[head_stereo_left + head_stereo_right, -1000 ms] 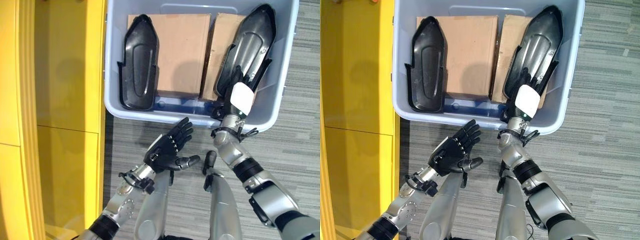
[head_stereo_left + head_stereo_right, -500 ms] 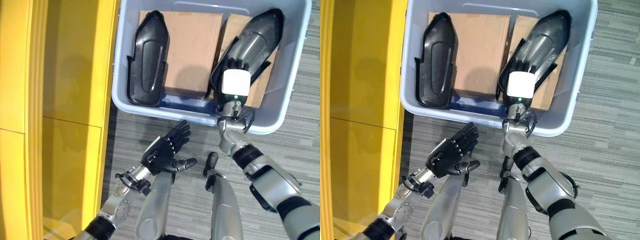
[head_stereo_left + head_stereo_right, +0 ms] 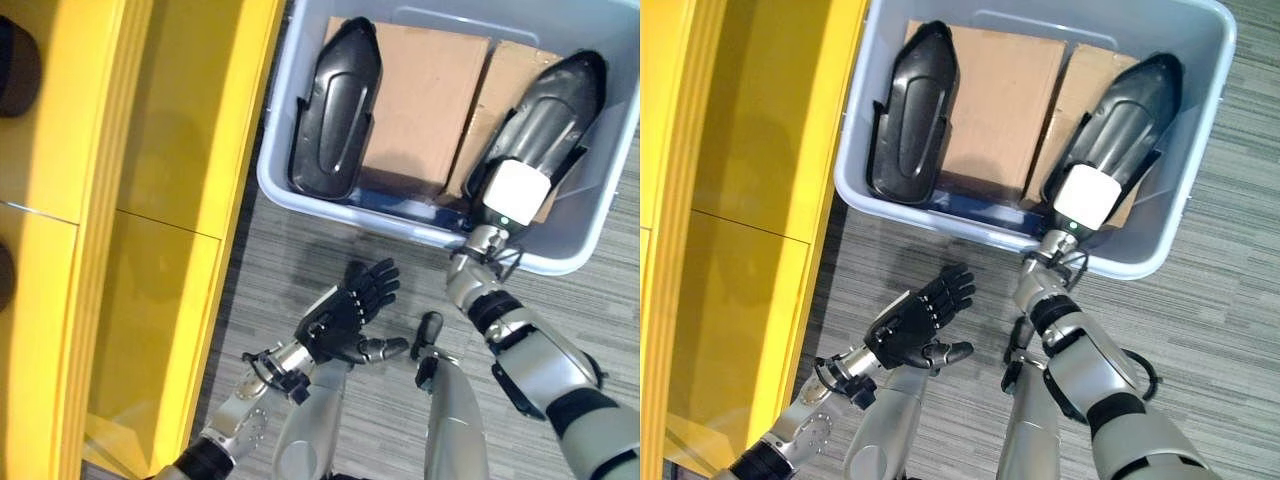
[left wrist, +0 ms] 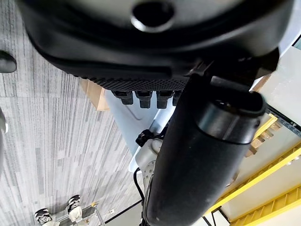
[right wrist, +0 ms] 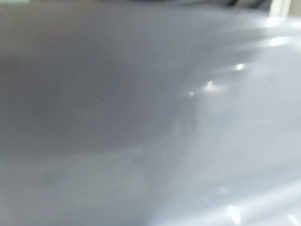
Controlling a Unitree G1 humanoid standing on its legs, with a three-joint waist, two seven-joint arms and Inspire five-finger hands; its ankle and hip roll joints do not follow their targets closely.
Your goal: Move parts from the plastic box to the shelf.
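Note:
A pale blue plastic box point(image 3: 350, 212) stands on the floor with two long black moulded parts lying on cardboard point(image 3: 425, 100). The left part point(image 3: 338, 110) lies untouched. My right hand point(image 3: 515, 192), with its white cover up, reaches over the box's near wall and rests at the near end of the right part point(image 3: 545, 110). The box's wall point(image 5: 188, 117) shows very close in the right wrist view. My left hand point(image 3: 345, 318) hovers open over the floor in front of the box and holds nothing.
A yellow shelf point(image 3: 170, 150) runs along the left side, right next to the box. Two dark things point(image 3: 8, 65) lie on it at the far left edge. Grey striped carpet point(image 3: 300, 260) lies between the shelf, the box and me.
The camera has swung, so the box sits further right and more of the shelf shows. My right hand stays at the near end of the right part. The left hand holds its pose.

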